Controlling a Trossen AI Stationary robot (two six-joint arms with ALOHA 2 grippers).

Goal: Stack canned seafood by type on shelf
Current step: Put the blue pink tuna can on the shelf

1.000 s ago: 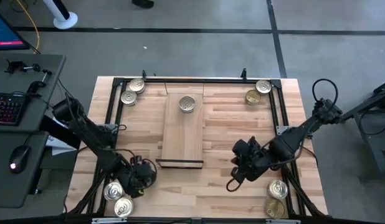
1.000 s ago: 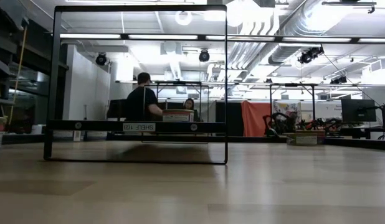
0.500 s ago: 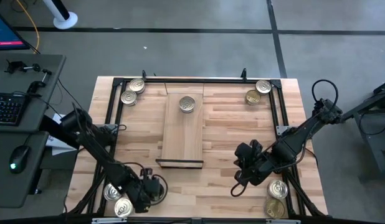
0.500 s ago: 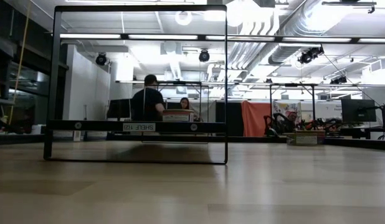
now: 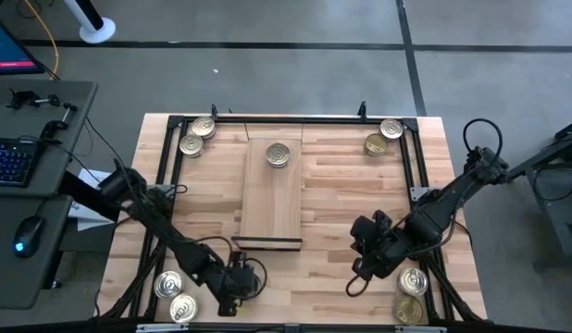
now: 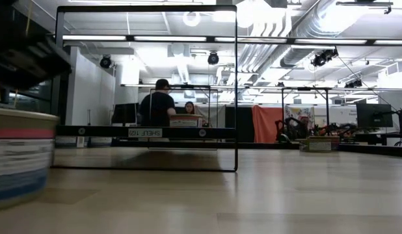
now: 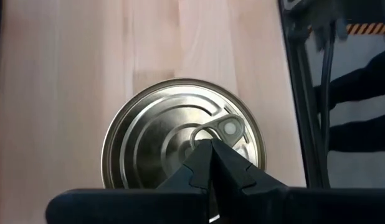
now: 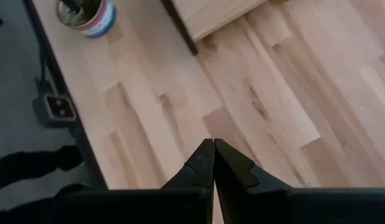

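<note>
Near the shelf's front end, left end effector, fingers together, slides a silver tin along the table. Right end effector, fingers together, holds nothing beside the shelf.

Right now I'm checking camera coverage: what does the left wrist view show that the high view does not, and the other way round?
Only the left wrist view shows a silver tin's ringed lid and pull tab close up, just beyond the shut left gripper. Only the high view shows the shelf with one tin on it, tin pairs at the table's corners, and the right gripper. Both share the left gripper and the wooden tabletop.
</note>
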